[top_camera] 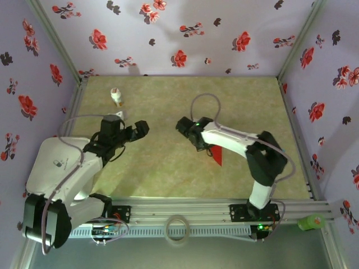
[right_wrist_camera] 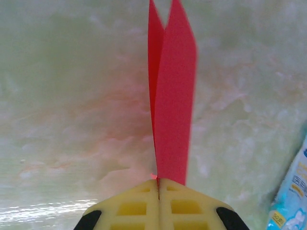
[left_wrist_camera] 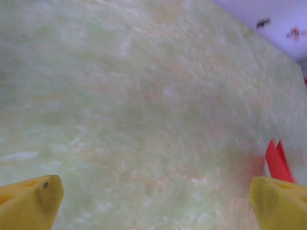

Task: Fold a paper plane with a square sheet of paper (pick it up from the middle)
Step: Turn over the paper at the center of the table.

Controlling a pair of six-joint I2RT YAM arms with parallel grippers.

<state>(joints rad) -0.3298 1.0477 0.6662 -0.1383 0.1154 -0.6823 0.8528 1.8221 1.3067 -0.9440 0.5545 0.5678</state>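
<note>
Gripping the paper plane (right_wrist_camera: 172,96), right pincer (right_wrist_camera: 158,186) clenched, plane's far end cut off, left pincer (left_wrist_camera: 153,197) released, empty

Mottled green table (top_camera: 168,168); white bottle (top_camera: 116,96) far left; teal-white card (right_wrist_camera: 292,191).

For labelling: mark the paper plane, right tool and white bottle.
paper plane (right_wrist_camera: 173,96): right wrist view, on its wider folded flap.
right tool (right_wrist_camera: 158,184): right wrist view, where the shut fingertips meet.
white bottle (top_camera: 117,98): top view, on its body.

A small bottle (top_camera: 116,96) stands, apparently upright, on the table (top_camera: 235,101).
</note>
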